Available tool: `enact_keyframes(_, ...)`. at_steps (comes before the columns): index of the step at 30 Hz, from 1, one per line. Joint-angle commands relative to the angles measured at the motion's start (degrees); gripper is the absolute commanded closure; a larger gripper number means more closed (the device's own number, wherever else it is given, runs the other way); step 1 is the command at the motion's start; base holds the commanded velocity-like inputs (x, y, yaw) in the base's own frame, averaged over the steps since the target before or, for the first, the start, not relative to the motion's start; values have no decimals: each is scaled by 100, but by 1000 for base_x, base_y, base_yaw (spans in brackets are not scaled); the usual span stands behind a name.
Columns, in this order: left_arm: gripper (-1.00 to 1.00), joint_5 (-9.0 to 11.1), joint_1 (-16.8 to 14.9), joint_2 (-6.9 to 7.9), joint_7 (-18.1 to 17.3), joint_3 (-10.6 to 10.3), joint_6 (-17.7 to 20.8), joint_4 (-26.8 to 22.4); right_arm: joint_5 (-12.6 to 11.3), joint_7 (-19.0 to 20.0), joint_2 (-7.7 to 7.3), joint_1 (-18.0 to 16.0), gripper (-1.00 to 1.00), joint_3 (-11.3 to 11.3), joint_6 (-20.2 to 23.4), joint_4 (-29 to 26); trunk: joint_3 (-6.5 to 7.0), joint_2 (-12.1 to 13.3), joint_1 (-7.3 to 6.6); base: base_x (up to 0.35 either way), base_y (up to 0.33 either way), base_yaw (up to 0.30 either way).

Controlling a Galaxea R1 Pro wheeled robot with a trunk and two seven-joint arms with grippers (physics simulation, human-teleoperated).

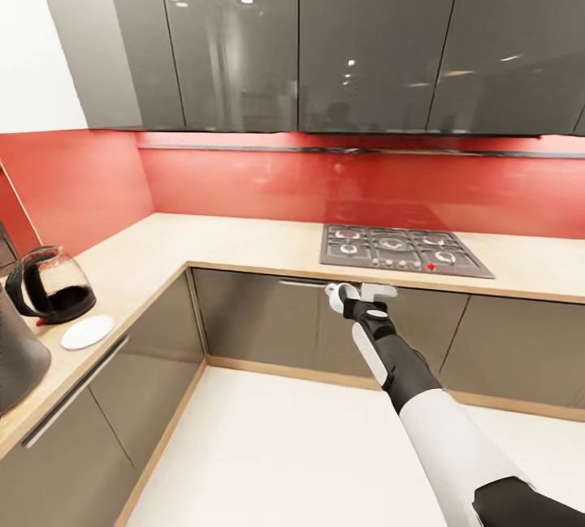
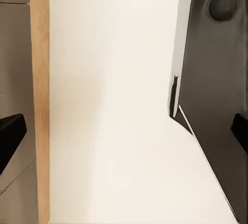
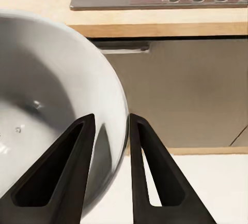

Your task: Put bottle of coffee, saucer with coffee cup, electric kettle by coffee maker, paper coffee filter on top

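- Right gripper (image 1: pixel 363 293) is seen at the end of the outstretched right arm, closed on the rim of the coffee cup (image 1: pixel 335 296); in the right wrist view its two dark fingers (image 3: pixel 70 182) are clamped either side of the cup's wall (image 3: pixel 111 115).
- Held this way, the cup is tipped on its side, its open mouth turned back toward the wrist camera so that the pale grey, glossy interior is exposed.
- The arm is extended forward and slightly leftward, the cup being carried in the air before the lower cabinet fronts, just below the hob (image 1: pixel 402 249).
- Left gripper (image 2: pixel 124 131) is pointed down at the pale floor; only its dark fingertips are seen, set wide apart with nothing between them.
- On the left countertop (image 1: pixel 154 255) a glass coffee maker (image 1: pixel 50 285) is stood upright, with the white saucer (image 1: pixel 87 332) lying flat just beside it.
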Motion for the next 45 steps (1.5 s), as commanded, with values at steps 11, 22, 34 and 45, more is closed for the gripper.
enact_keyframes(11,-100,-49,-4,-49,12,57,-21,3,-33,-37,-16,-6,100,27,13,6,-12,-11,7,322,-72,82)
enact_keyframes(22,-100,-48,-4,-49,12,72,-27,3,-48,-37,-21,-6,100,19,13,-3,-12,-11,7,290,-200,1)
enact_keyframes(34,-100,-41,-4,-41,13,80,-30,3,-49,-37,-21,-6,100,20,13,-7,-12,-11,7,286,-196,147)
enact_keyframes(45,-100,-40,-4,-49,14,80,-30,3,-49,-37,-15,-6,100,21,13,-7,-12,-11,7,308,-123,278)
